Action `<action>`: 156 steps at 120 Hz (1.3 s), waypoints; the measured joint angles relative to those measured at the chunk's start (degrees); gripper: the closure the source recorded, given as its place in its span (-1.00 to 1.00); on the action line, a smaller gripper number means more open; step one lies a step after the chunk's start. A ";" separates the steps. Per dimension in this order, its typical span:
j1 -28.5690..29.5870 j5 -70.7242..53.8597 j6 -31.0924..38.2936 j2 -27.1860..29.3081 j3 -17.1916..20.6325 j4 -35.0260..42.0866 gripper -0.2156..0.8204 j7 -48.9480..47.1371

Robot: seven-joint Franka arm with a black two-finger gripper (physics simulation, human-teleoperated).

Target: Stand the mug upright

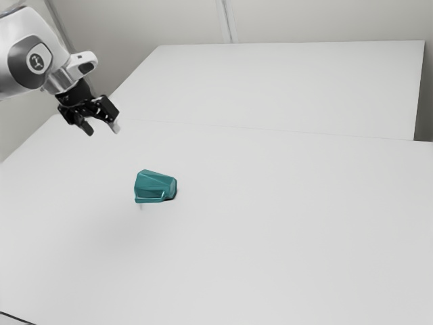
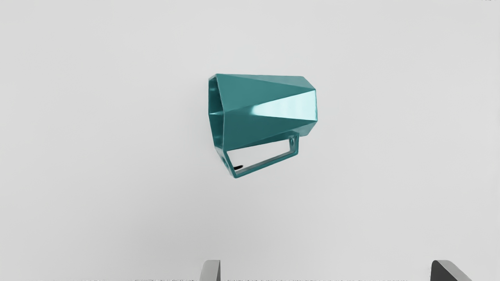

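While the pincer (image 1: 102, 128) hovers open, the mug (image 1: 155, 185) lies (sideways) below.

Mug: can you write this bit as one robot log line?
mug: on its side, on table | gripper: open, away from mug | upright: no

- The white arm (image 1: 15, 35) is being held at the exterior view's upper left, sloped down toward the right.
- The black gripper (image 1: 102, 128) is being pointed downward.
- Its fingers (image 2: 211, 271) are being held wide apart.
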State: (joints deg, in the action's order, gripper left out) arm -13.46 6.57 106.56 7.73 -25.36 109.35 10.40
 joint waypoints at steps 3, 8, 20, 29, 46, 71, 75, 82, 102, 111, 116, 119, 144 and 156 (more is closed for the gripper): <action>-0.03 0.99 0.30 0.26 -0.77 0.99 -0.55 0.14; 0.01 2.47 0.68 0.45 -1.97 2.01 -0.55 0.53; 0.01 6.06 1.26 0.58 -4.36 4.02 -0.55 2.16; 0.01 9.66 1.56 0.53 -6.63 6.19 -0.55 4.30; 0.13 15.65 2.06 -0.51 -9.10 8.61 -0.55 9.41; 0.98 25.77 2.38 -5.80 -12.05 9.82 -0.55 19.44; 1.15 27.51 2.37 -6.84 -12.42 9.83 -0.55 21.19; 1.69 30.42 2.35 -8.49 -12.75 9.85 -0.55 24.28; 3.88 37.53 1.90 -12.87 -12.95 9.77 -0.55 32.84; 4.78 40.41 1.48 -15.19 -12.95 9.36 -0.55 36.63; 5.14 41.83 1.28 -16.13 -12.95 9.19 -0.55 38.67; 5.35 42.74 1.14 -16.82 -12.94 9.13 -0.55 39.89; 7.25 48.11 -0.96 -22.48 -12.42 6.54 -0.55 48.75; 7.99 50.94 -2.19 -24.96 -12.21 5.06 -0.55 52.59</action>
State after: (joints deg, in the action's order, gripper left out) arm -5.48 57.51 104.37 -17.23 -37.58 114.41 62.98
